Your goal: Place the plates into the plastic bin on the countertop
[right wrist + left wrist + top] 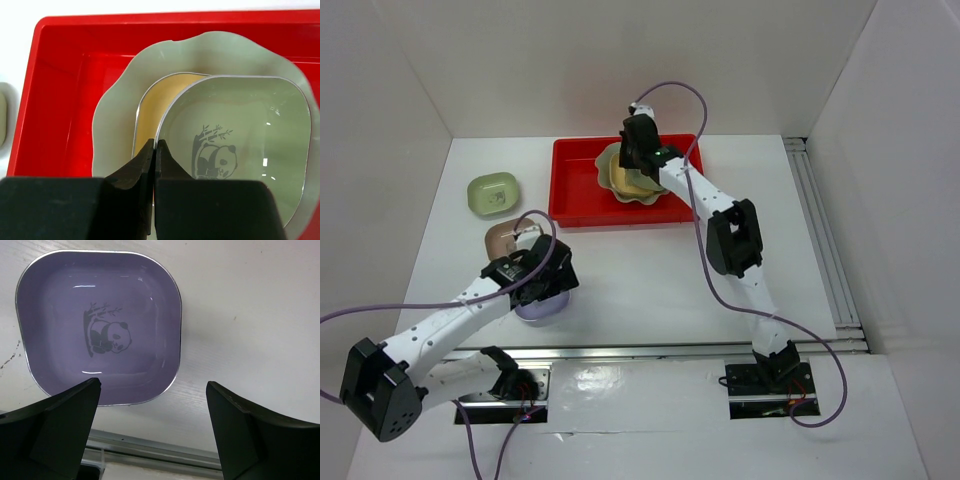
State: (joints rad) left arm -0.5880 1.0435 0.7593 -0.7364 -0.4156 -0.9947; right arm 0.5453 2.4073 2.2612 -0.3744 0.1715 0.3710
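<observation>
At the right jaws [154,147] the risk, as I judge it, is a poor release. The green panda dish [240,150] they pinch by its rim overlaps the yellow dish [150,115] off-centre rather than nested, so letting go here could send it sliding or clattering against the scalloped plate [115,125] beneath. At the left jaws [154,386] the danger is a miss. The lavender dish [100,325] lies flat on the bench [260,315], mostly to one side of the gap, and a finger coming down off its thin rim could shove it instead of catching it. The right jaws are fully closed, on the near rim of the green panda dish as far as the wrist view shows. The left jaws stand wide apart above the lavender dish, holding and touching nothing. Further out, the scalloped plate and yellow dish lie inside the red bin [575,190] at the far side of the bench. A tan dish [500,242] and a second green dish [493,193] sit on the bench left of the bin.
</observation>
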